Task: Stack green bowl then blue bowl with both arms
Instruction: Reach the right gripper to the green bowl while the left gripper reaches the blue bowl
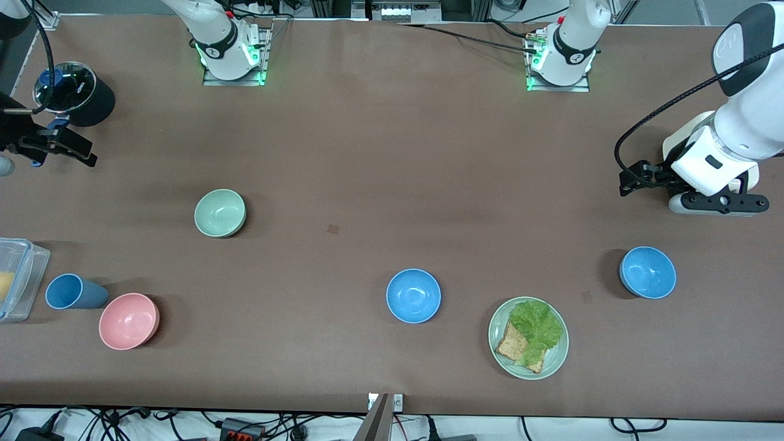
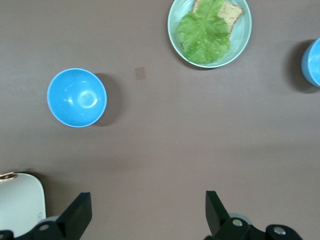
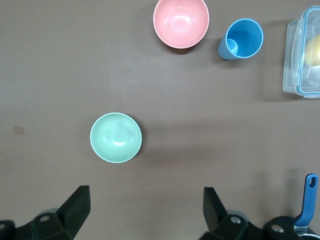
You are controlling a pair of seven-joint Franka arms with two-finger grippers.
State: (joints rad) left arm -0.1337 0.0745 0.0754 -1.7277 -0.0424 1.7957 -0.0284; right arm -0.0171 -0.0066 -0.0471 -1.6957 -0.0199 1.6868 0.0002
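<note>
Green bowl (image 1: 220, 212): upright on the bare table toward the right arm's end, nothing in it or touching it.
Blue bowl (image 1: 413, 296): near mid-table, nearer the front camera than the green bowl, standing alone.
Second blue bowl (image 1: 647, 272): toward the left arm's end, just past the green plate (image 1: 554, 361) of lettuce and toast, apart from it.
Pink bowl (image 1: 128, 321): near the front camera, beside the blue cup (image 1: 72, 291) and a clear plastic container (image 1: 21, 275).
Left gripper (image 2: 147, 212): fingers spread wide, empty, raised over bare table near the second blue bowl.
Right gripper (image 3: 146, 210): fingers spread wide, empty, over bare table at its own end, by a black pot (image 1: 76, 93).
Obstruction: open table lies around both task bowls.
</note>
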